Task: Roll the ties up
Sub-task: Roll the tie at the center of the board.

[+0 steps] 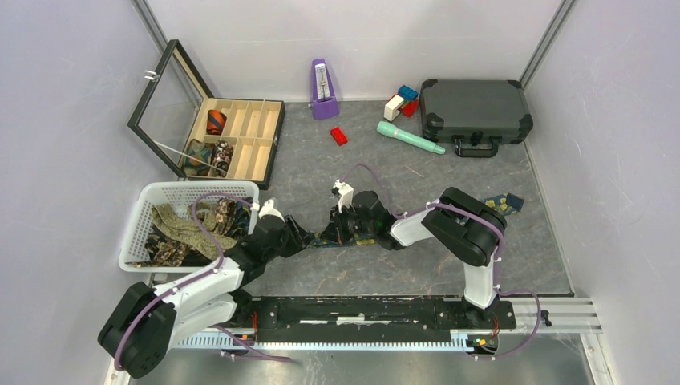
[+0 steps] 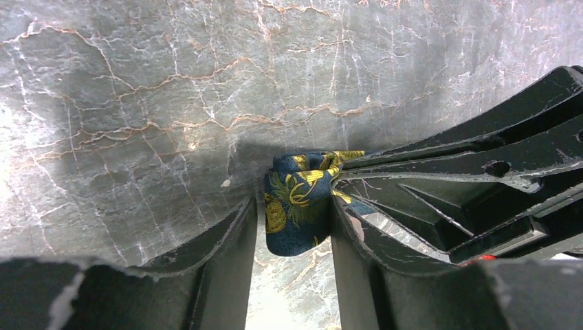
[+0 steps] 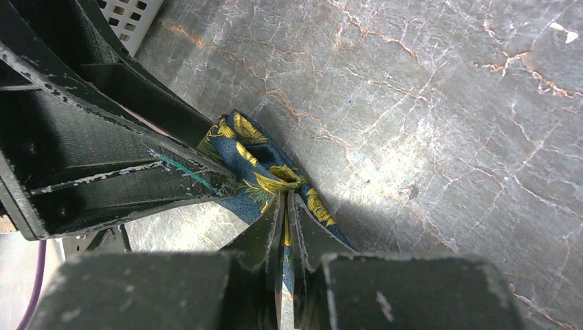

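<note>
Right now both arms are meeting at mid-table over one navy tie [image 2: 295,220] with yellow flowers. The right gripper [image 3: 287,199] is pinching it, its jaws standing almost closed with a thin fold of cloth between them. The left gripper [image 2: 294,203] is straddling the bunched end from the opposite side, jaws narrow around it. The cloth is touching one side, but I cannot tell whether the other side is pressing it.

The grippers are facing each other low over the table, probably so that one can anchor the folded end as a core while the other turns cloth around it. A navy patch [image 1: 501,202] is lying beside the right arm's elbow. It is likely this tie's tail, though the arm is hiding the stretch between.

At the left, a white basket [image 1: 172,187] is holding loose ties [image 1: 188,228] in olive, tan and brown, heaped and not yet rolled. Behind it, a wooden box [image 1: 261,124] is standing with its glass lid [image 1: 164,104] propped open. It is keeping three coils: one [image 1: 216,122] in the back-left compartment and two [image 1: 210,156] side by side in the front-left ones. At the back right, a black case [image 1: 473,108] is sitting closed, hiding whatever is inside.
</note>
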You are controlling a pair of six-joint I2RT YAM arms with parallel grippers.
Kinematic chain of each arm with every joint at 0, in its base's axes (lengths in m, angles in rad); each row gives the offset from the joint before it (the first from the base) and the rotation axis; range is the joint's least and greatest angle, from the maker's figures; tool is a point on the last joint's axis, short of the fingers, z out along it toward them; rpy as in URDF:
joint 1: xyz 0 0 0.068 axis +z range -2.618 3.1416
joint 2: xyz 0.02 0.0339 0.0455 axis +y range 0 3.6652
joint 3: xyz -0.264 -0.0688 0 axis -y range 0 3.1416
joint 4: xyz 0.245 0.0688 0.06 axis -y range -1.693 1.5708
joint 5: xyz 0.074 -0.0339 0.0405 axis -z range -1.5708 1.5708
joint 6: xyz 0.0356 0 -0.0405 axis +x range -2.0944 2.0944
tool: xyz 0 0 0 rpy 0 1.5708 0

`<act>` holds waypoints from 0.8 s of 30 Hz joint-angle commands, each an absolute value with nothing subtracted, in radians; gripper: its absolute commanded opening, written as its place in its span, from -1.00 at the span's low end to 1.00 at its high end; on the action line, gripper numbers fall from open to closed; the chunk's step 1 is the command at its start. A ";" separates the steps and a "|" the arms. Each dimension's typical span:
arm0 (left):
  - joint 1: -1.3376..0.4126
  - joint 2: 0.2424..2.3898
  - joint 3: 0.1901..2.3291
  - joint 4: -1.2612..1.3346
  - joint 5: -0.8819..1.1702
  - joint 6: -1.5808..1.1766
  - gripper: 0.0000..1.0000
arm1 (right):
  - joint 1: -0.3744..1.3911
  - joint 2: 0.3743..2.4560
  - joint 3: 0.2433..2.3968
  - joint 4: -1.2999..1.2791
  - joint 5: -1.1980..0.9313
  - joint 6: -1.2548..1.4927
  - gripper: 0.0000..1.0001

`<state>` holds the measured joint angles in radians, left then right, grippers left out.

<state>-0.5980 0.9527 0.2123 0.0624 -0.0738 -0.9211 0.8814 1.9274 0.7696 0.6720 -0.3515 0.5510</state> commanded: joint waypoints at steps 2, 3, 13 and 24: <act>-0.604 0.943 0.179 0.190 -0.048 -0.891 -0.06 | 0.877 1.944 0.742 0.603 -0.342 0.514 -0.80; -0.603 0.945 0.179 0.194 -0.046 -0.888 -0.08 | 0.876 1.943 0.743 0.603 -0.343 0.513 -0.80; -0.604 0.963 0.178 0.212 -0.044 -0.858 -0.75 | 0.876 1.934 0.759 0.590 -0.346 0.512 -0.80; -0.607 0.949 0.234 0.068 -0.111 -0.846 -0.95 | 0.877 1.826 0.818 0.502 -0.348 0.501 -0.52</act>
<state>-0.5995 0.9623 0.1837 0.1444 -0.0551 -0.9031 0.8810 1.8969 0.7895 0.5873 -0.3611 0.5316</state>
